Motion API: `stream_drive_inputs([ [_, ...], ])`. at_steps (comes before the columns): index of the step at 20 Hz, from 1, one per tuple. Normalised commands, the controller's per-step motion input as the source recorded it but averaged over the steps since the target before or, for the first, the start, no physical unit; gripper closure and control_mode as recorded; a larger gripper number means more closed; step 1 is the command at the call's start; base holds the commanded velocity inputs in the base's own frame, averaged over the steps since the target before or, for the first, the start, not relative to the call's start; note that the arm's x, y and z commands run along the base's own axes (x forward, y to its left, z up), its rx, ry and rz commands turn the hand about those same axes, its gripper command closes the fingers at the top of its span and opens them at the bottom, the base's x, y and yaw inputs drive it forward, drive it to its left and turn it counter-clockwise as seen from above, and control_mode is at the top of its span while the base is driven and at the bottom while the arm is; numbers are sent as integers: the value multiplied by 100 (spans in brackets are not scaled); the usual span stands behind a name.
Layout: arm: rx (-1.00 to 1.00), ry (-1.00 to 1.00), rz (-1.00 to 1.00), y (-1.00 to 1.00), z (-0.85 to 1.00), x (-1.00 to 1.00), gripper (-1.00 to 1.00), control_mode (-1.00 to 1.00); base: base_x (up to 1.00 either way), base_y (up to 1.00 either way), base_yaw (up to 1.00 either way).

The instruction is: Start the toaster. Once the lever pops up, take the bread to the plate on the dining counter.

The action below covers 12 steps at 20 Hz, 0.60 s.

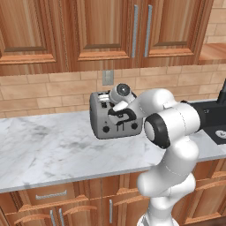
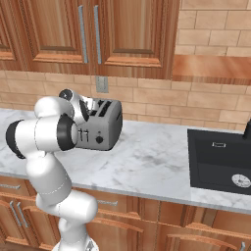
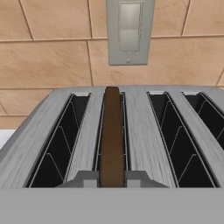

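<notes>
A silver four-slot toaster [image 3: 131,131] stands on a marble counter [image 1: 48,150] against a tan brick wall, below a grey wall switch [image 3: 130,30]; the bread [image 3: 112,135] — a thin brown slice — stands upright in the second slot from the left; the end effector [image 3: 112,178] sits right above the toaster, its fingertips [image 3: 85,178] pinching the slice's near edge.

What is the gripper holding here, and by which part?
The gripper is shut on the thin brown bread slice, pinching its near top edge, in the silver-grey toaster's second slot.
</notes>
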Motion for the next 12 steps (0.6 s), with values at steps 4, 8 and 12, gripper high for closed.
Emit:
stream_drive_inputs([
  [4,0,0,0,0,7,0,100,-100,0,0,0],
  [8,0,-3,0,0,23,0,100,-100,0,0,0],
  [12,-1,-10,0,0,40,-10,100,-100,0,0,0],
])
